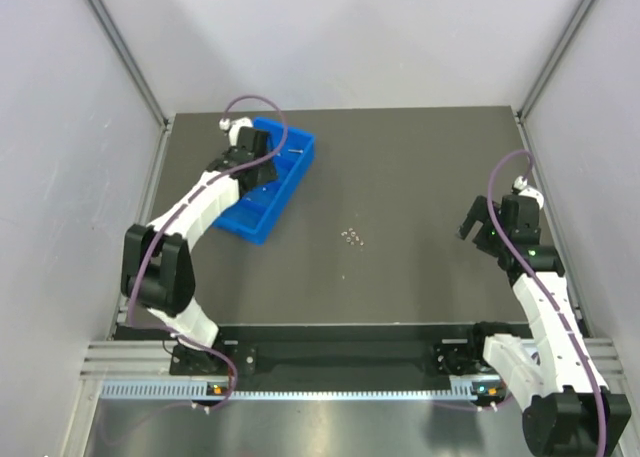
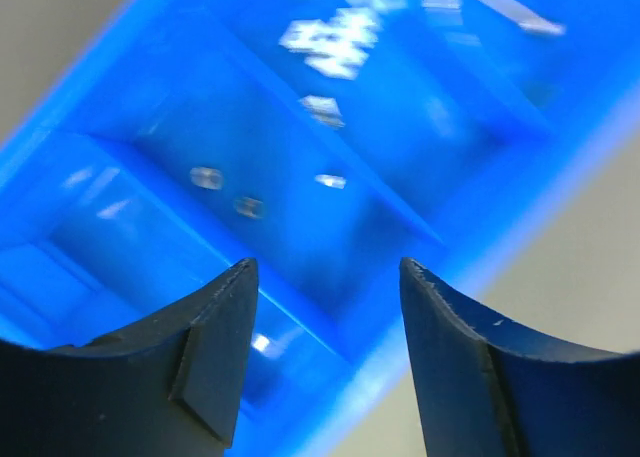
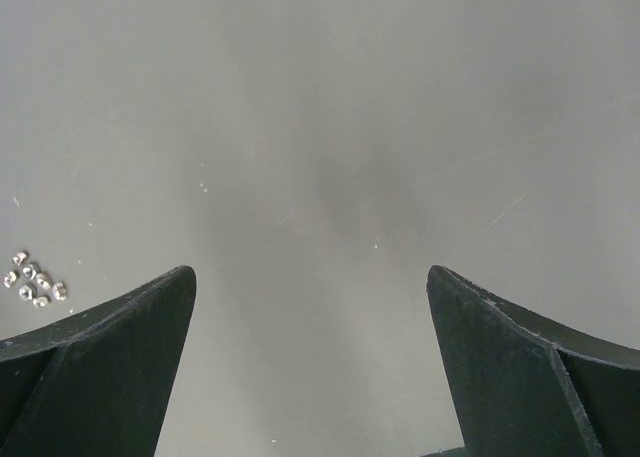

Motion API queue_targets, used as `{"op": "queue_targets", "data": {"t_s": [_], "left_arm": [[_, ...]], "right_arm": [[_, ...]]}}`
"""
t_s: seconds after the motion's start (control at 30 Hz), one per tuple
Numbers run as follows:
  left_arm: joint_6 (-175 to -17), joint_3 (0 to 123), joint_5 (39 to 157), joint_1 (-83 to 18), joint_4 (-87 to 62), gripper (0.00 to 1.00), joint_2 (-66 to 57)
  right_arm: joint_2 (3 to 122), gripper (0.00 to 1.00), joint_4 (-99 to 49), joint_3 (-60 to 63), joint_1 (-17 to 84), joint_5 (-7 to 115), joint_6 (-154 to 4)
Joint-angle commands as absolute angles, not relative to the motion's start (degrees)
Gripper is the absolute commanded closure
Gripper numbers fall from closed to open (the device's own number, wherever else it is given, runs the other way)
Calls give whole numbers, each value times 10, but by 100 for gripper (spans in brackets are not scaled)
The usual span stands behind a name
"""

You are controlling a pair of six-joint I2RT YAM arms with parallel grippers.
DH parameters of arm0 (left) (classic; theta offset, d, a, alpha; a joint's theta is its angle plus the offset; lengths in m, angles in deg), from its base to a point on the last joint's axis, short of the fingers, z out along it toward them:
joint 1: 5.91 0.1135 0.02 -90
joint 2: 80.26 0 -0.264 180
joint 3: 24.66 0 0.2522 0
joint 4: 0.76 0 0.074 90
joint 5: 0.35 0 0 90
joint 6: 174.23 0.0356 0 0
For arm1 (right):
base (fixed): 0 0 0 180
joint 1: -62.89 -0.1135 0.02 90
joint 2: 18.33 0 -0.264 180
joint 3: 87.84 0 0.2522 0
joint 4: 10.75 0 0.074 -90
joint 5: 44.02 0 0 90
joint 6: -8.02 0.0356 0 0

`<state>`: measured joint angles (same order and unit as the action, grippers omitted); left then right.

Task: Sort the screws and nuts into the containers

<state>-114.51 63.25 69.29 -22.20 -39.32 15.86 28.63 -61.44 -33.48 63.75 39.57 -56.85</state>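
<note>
I'm working over the dark grey tabletop (image 1: 420, 167). The bright blue plastic tray with four compartments (image 1: 262, 229) sits at its far left, angled to the table edges.

The left gripper (image 2: 325, 272) hangs just above the tray. Its jaws are moderately parted, with nothing between them and nothing touching. Below it a few bright specks (image 2: 207, 177) lie on a compartment floor, too blurred for me to call screws or nuts.

The right gripper (image 3: 310, 275) hovers over bare table on the right. Its jaws are spread wide and empty, well apart from any part.

The cluster of tiny silver-grey metal nuts (image 1: 352, 237) lies loose near the table's middle, between the tray and the right arm. The nuts are huddled so close that several look to be touching.

I judge them nearly weightless, hard and slick, likely to skid or flip under a finger. I'd take one at the edge of the cluster, pinching across its flats. The jaws should be narrowed well first so neighbours aren't scattered.
</note>
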Motion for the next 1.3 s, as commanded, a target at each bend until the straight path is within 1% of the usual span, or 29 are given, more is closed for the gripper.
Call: {"op": "queue_targets", "data": {"t_s": [0.0, 0.1, 0.17, 0.37, 0.63, 1.07, 1.27], "left_arm": [[-1125, 666, 698, -342, -392, 36, 75], [-1135, 667, 718, -424, -392, 36, 93], [-1145, 671, 721, -468, -390, 38, 131], [-1151, 710, 726, -524, -397, 42, 242], [-1132, 743, 747, -552, -404, 54, 324], [-1168, 770, 721, -564, -428, 64, 377], [-1181, 772, 704, -564, -430, 64, 387]], "right_arm": [[273, 0, -600, -313, 632, 387, -568], [285, 0, -598, -317, 633, 397, -566], [291, 0, -598, -319, 633, 400, -566], [279, 0, -600, -323, 633, 400, -569], [271, 0, -601, -330, 633, 393, -569], [276, 0, -598, -331, 633, 394, -572], [278, 0, -598, -330, 633, 394, -574]]}}
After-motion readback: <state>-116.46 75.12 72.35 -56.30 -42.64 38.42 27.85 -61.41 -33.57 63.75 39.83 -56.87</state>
